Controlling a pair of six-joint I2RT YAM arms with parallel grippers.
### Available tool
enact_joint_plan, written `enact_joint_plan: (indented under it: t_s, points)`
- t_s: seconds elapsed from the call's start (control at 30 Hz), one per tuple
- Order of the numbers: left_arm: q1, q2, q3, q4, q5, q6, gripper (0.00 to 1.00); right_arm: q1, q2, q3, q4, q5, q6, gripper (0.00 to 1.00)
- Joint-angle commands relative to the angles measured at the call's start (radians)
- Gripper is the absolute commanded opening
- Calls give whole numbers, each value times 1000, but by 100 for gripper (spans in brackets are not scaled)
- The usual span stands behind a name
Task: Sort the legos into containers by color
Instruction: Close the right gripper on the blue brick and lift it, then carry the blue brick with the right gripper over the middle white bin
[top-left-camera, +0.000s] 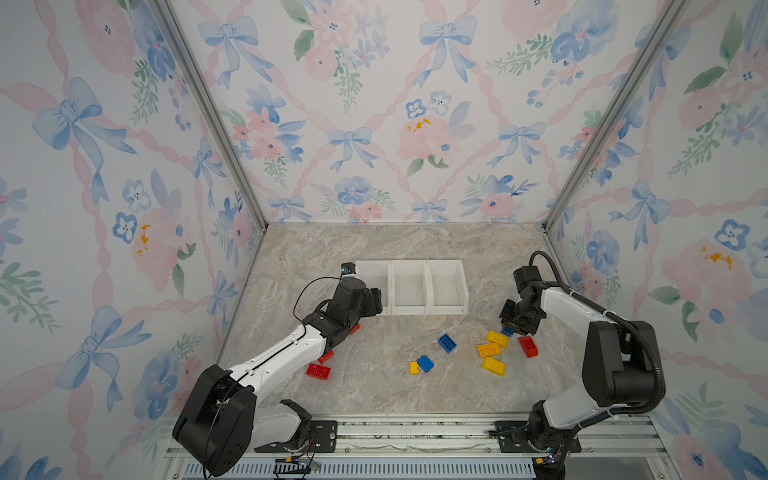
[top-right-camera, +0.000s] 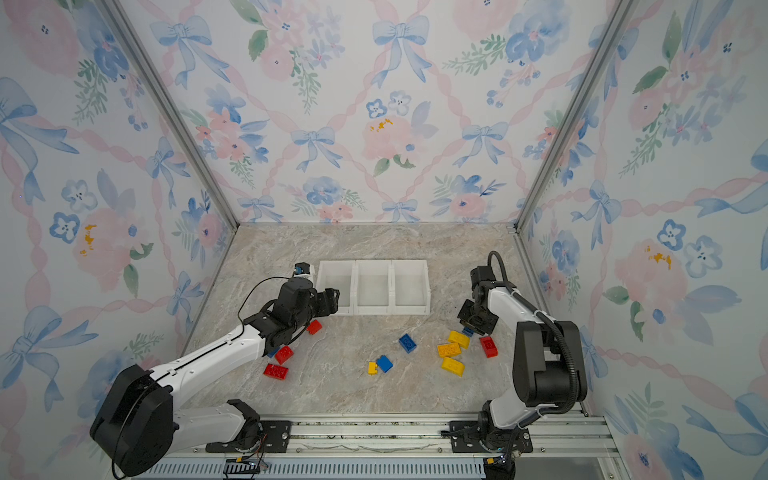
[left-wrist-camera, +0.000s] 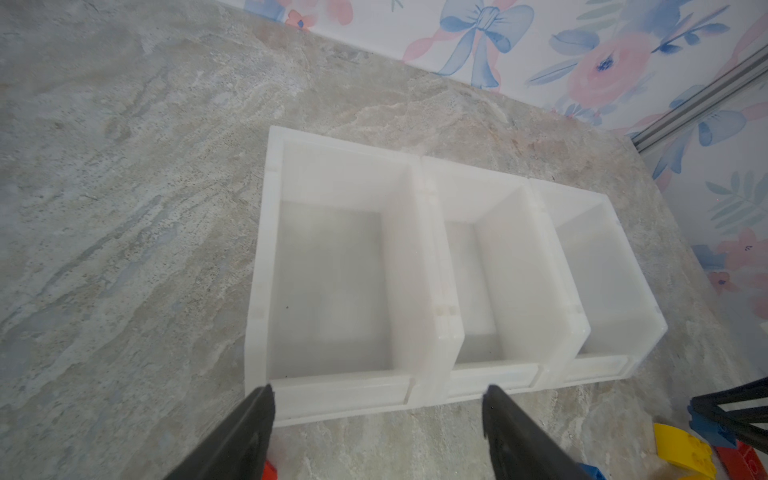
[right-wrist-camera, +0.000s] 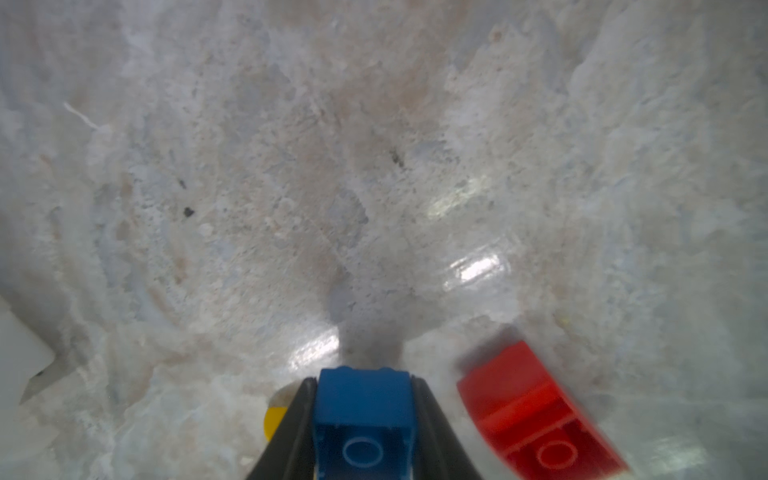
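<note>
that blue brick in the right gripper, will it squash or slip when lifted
The blue brick looks like hard moulded plastic, so it should stay stiff, not squash. Its hollow open face suggests it is light. The right gripper pinches its flat, glossy sides, so it will probably hold, though smooth walls could let it slide or twist.

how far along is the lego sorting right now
Done: nothing yet; all three containers look empty. In hand: the right gripper has its jaws shut on a blue brick; the left gripper is open and holds nothing, at the front of the end container. Left: the yellow bricks, red bricks and loose blue bricks lying on the table.
</note>
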Motion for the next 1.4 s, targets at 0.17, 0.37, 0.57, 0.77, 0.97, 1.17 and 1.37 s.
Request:
enact_joint_plan:
  t_s: [0.17,0.37,0.57,0.77,0.97,1.17,1.37]
  points:
    - [23,-67,-87,0,28,-14,81,233,-115,184,-105,23,33,26]
    - [27,-100,-121,0,32,-14,81,418,-42,324,-63,33,43,26]
    - [31,-127,-152,-2,45,-14,81,563,79,460,-24,38,15,26]
    - [33,-156,-180,-17,50,-22,81,646,205,559,-1,33,-12,26]
    - [44,-183,-199,-34,47,-22,82,668,316,635,24,19,-34,26]
    - [59,-199,-208,-45,44,-24,82,668,436,722,18,26,-58,26]
    - [70,-201,-205,-61,41,-21,82,660,534,790,11,46,-60,27]
